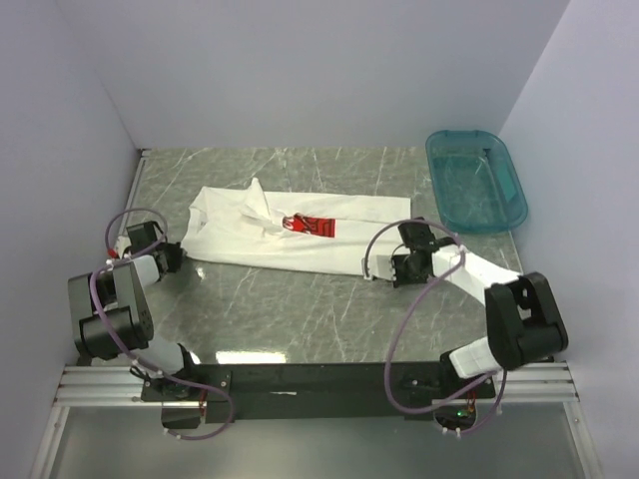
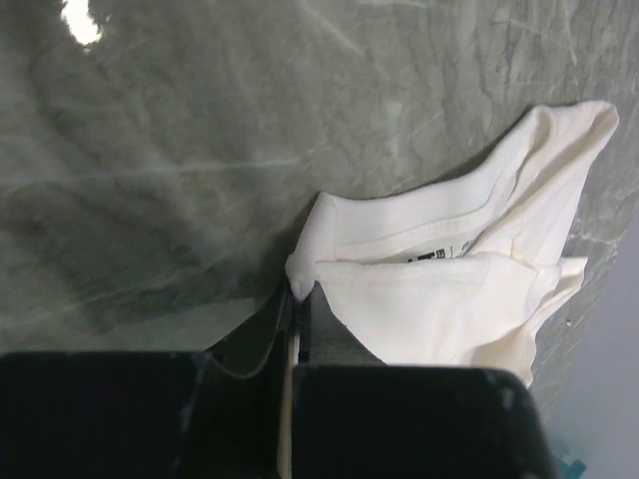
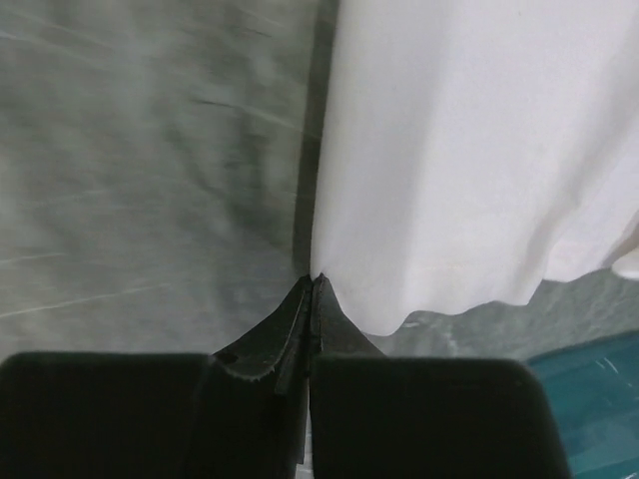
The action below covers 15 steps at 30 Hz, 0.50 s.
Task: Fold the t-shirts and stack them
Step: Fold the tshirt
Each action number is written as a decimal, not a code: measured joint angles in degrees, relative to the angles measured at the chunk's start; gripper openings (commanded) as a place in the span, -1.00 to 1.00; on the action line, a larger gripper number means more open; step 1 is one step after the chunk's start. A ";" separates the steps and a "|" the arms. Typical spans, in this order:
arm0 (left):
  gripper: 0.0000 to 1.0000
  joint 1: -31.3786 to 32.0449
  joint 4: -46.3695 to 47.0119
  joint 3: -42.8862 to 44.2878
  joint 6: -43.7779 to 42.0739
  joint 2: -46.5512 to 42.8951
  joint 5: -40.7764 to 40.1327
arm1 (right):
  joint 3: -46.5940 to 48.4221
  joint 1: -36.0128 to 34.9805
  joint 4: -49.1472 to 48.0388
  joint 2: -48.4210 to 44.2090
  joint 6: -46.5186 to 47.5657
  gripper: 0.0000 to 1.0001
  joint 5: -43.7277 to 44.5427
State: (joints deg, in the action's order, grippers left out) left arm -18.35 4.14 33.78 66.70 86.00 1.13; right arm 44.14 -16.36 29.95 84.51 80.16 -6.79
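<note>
Loosely folded white cotton t-shirt (image 1: 300, 239), red chest print up, mid-table on glossy grey marbled table (image 1: 300, 319).
Pinched at near-left corner by closed left gripper (image 2: 298, 295), at near-right hem edge by closed right gripper (image 3: 313, 284); soft creased cloth; translucent teal plastic basin (image 1: 475, 180), rectangular with rounded corners, apart at far right.

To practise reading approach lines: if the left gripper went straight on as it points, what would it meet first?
The left gripper is shut on a t-shirt corner, so cloth comes first; beyond, apparently only table, depth unclear.
</note>
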 measured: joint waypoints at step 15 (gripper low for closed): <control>0.25 -0.70 -2.82 6.05 -6.32 -0.57 5.14 | 3.98 -7.04 11.56 -8.57 -17.55 0.05 -2.73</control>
State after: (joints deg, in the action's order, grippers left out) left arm -19.05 1.32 39.83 60.38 85.43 6.26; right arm 48.12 -23.40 41.52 75.94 62.61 -9.52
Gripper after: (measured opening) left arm 0.550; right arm 0.505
